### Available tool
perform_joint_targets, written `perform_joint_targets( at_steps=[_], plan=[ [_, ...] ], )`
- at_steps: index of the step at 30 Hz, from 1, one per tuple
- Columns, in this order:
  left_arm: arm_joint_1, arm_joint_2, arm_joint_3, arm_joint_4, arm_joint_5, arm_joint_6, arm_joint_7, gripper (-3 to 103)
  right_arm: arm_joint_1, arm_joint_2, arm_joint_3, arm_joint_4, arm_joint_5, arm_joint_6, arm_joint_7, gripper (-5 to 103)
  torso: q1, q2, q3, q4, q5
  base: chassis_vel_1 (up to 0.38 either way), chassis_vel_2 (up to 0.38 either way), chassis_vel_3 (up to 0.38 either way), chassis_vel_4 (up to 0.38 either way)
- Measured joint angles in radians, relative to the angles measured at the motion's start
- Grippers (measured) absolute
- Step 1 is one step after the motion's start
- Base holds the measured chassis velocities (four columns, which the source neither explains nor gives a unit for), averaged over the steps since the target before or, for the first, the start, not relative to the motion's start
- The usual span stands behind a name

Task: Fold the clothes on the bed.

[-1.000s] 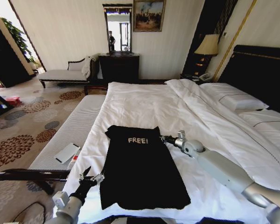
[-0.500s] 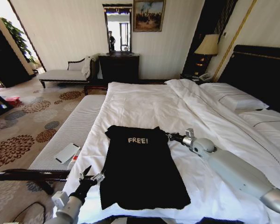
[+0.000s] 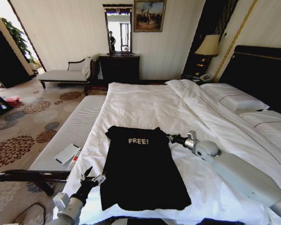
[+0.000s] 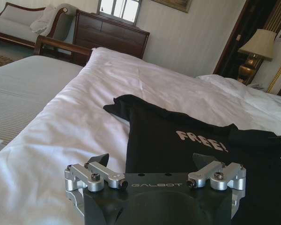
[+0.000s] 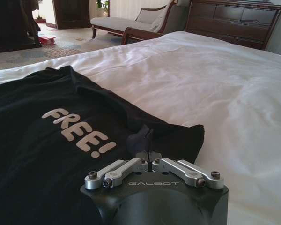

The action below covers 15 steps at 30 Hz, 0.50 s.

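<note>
Right now the right hand (image 3: 170,137) sits low over the bed (image 3: 145,103), its fingers drawn together at the edge of the black T-shirt (image 3: 138,166) by the sleeve on that side. From its own wrist camera the two fingertips (image 5: 141,137) meet on a small raised fold of the black cloth — so it is closed on the shirt's edge, with the white "FREE!" lettering (image 5: 79,130) just beside it on the flat chest panel.

Across the garment, the left hand (image 3: 92,177) hovers just off the shirt's opposite side near the hem, fingers spread wide and holding nothing. Its wrist view shows both fingers (image 4: 101,160) parted above the white duvet, the shirt lying ahead of them.

Between the two hands the shirt lies flat, collar end away from the robot. Beyond the left hand, beside the bed, runs a striped cushioned bench (image 3: 75,126) with a white flat device (image 3: 67,153) on it.
</note>
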Motion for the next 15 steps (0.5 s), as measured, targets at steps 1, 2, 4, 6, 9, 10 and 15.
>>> perform_joint_targets(
  at_steps=[1, 2, 4, 6, 9, 10, 15],
  plan=[
    [0.001, 0.0, -0.002, 0.0, 0.0, 0.0, 0.0, 100, -0.01, 0.002, 0.001, 0.009, -0.006, 0.001, 0.0, 0, 0.0, 0.0, 0.0, -0.0002, 0.0001, 0.0, 0.0, 0.0, 0.0],
    [0.002, 0.0, -0.004, 0.001, 0.0, -0.001, 0.001, 100, -0.029, 0.005, 0.004, 0.027, -0.013, 0.004, -0.001, 0, 0.0, 0.0, 0.0, -0.0002, 0.0001, 0.0, 0.0, 0.0, 0.0],
    [0.001, 0.001, -0.005, 0.003, 0.0, -0.001, 0.001, 100, -0.051, 0.006, 0.006, 0.048, -0.037, 0.011, -0.006, 0, 0.0, 0.0, 0.0, 0.0, -0.0001, 0.0, 0.0, 0.0, 0.0],
    [-0.001, 0.002, -0.003, 0.004, 0.0, -0.001, 0.001, 100, -0.064, 0.008, 0.007, 0.055, -0.063, 0.017, -0.014, 0, 0.0, 0.0, 0.0, -0.0001, 0.0, 0.0, 0.0, 0.0, 0.0],
    [-0.01, 0.003, 0.007, 0.004, 0.003, 0.0, -0.002, 100, -0.078, 0.009, 0.007, 0.052, -0.105, 0.033, -0.029, 9, 0.0, 0.0, 0.0, -0.0001, -0.0001, 0.0, 0.0, 0.0, 0.0],
    [-0.011, 0.003, 0.008, 0.004, 0.003, 0.001, -0.004, 100, -0.08, 0.009, 0.007, 0.048, -0.11, 0.035, -0.032, 9, 0.0, 0.0, 0.0, -0.0001, -0.0001, 0.0, 0.0, 0.0, 0.0],
    [-0.013, 0.005, 0.006, 0.004, 0.003, 0.003, -0.009, 100, -0.098, 0.009, 0.018, 0.025, -0.139, 0.054, -0.057, 25, 0.0, 0.0, 0.0, -0.0002, 0.0, 0.0, 0.0, 0.0, 0.0]
  ],
)
